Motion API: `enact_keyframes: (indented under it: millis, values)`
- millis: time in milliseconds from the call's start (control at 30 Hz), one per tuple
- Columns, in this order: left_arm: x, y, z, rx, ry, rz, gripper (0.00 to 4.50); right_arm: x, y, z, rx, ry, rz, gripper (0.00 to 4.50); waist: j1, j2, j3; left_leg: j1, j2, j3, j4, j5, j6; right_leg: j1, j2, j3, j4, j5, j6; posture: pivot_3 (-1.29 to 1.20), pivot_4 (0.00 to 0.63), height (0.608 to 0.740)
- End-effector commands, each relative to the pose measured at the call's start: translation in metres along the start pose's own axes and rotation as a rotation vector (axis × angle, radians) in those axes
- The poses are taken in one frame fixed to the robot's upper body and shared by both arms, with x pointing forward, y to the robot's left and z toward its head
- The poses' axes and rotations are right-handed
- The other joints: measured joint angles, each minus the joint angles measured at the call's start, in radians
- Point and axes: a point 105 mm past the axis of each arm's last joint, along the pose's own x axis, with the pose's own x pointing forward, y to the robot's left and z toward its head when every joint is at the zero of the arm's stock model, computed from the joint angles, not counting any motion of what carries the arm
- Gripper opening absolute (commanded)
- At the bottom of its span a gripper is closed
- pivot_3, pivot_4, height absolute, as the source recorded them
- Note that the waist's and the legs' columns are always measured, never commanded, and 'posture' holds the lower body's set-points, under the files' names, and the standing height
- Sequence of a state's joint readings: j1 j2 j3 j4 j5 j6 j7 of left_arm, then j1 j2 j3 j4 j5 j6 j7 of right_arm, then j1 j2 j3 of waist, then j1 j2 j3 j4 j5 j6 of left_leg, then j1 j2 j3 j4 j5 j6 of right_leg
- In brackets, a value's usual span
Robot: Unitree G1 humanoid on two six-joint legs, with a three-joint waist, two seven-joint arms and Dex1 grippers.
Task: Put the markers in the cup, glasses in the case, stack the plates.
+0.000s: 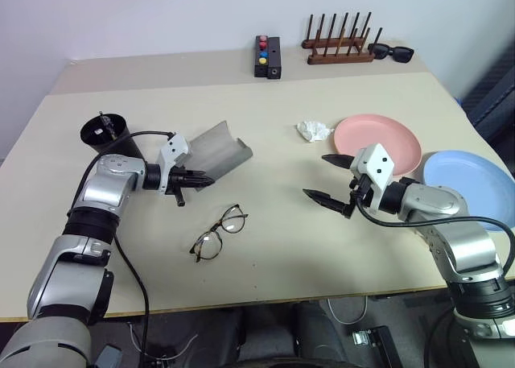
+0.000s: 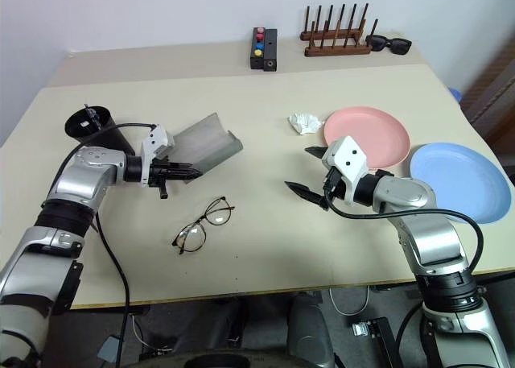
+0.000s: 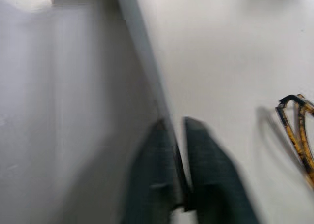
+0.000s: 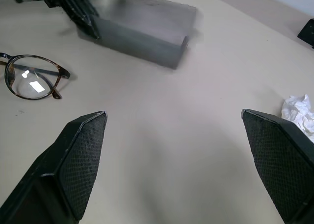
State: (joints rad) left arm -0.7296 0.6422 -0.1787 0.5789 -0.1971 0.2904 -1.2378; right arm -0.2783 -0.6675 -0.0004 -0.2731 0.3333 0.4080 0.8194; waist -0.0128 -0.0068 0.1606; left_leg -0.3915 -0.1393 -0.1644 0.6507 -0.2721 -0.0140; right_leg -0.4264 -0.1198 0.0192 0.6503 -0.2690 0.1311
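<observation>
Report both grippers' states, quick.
Left gripper: shut on the edge of the case.
Right gripper: open, holding nothing, above the table.

A lab-like test room: bare beige table (image 1: 265, 255) against a plain white wall (image 1: 161, 14), cables (image 1: 354, 312) underneath.

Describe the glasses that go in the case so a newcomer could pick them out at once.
Start at the beige table and find the open grey case on its left half. Just in front of it, towards the near edge, lie the glasses, flat and apart from everything else. They have thin round dark wire rims with clear lenses, unlike the chunky black sunglasses at the far edge by the wooden rack.
</observation>
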Motion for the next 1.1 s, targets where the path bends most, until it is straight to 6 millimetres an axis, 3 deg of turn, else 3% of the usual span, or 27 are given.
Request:
enact_keyframes:
  millis: [33,233,467,633,767,1100]
  values:
    - [-0.011,0.006,0.004,0.037,0.004,0.027,0.05,0.0,0.0,0.011,-0.03,-0.043,-0.006,4.5,-0.001,0.0,0.0,0.0,0.0,0.0,0.0,0.0,0.0,0.0,0.0,0.0,0.0,0.0,0.0,0.0,0.15,0.74]
    - [-0.019,0.005,0.011,0.144,0.023,-0.014,0.05,0.002,-0.002,0.01,-0.031,-0.044,-0.003,4.5,0.0,0.0,0.0,0.0,0.0,0.0,0.0,0.0,0.0,0.0,0.0,0.0,0.0,0.0,0.0,0.0,0.15,0.74]
    - [-0.03,-0.01,0.015,0.289,0.079,-0.193,0.05,0.003,-0.004,0.007,-0.042,-0.044,-0.002,4.5,0.001,0.0,0.0,0.0,0.0,0.0,0.0,0.0,0.0,0.0,0.0,0.0,0.0,0.0,0.0,0.0,0.15,0.74]
    - [-0.025,-0.017,0.019,0.348,0.089,-0.262,0.05,0.004,-0.004,0.006,-0.046,-0.047,-0.002,4.5,0.0,0.0,0.0,0.0,0.0,0.0,0.0,0.0,0.0,0.0,0.0,0.0,0.0,0.0,0.0,0.0,0.15,0.74]
    - [-0.021,-0.027,0.011,0.375,0.107,-0.316,0.05,0.003,-0.005,0.005,-0.048,-0.047,-0.006,4.5,-0.001,0.0,0.0,0.0,0.0,0.0,0.0,0.0,0.0,0.0,0.0,0.0,0.0,0.0,0.0,0.0,0.15,0.74]
    - [-0.016,-0.034,0.001,0.349,0.131,-0.312,0.05,0.003,-0.006,0.002,-0.047,-0.046,-0.016,4.5,0.0,0.0,0.0,0.0,0.0,0.0,0.001,0.0,0.0,0.0,0.0,0.0,0.0,0.0,0.0,0.0,0.15,0.74]
